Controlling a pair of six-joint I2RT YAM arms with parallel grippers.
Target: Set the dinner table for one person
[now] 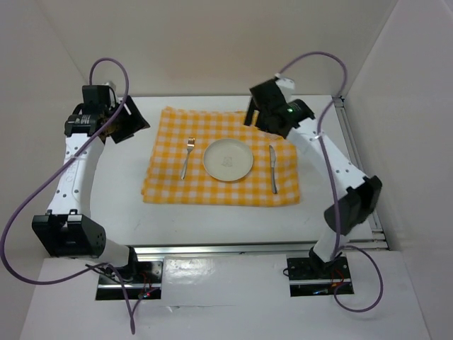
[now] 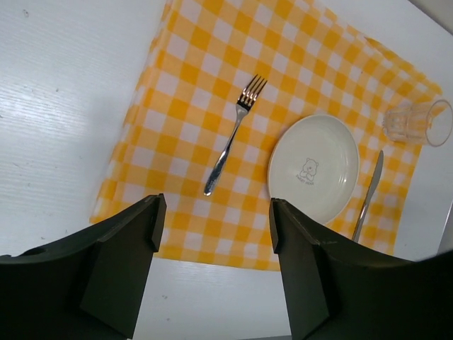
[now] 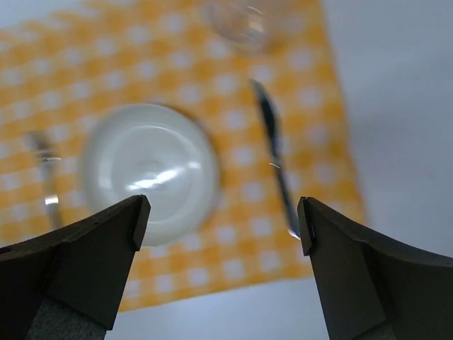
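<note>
White arm links, black joints, purple cables, green wrist light.

- You get bright, even light overhead, with soft shadows.
- Your right wrist view is blurred; glare streaks the plate.
- Your left wrist view is sharp.

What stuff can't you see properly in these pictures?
Glass: right wrist view, blurred, cut off by the top edge; top view, behind the right arm.
Fork: right wrist view, blurred.
Knife: left wrist view, near end hidden behind a finger of the left gripper.
Plate's drawing: top view, too small.
</note>
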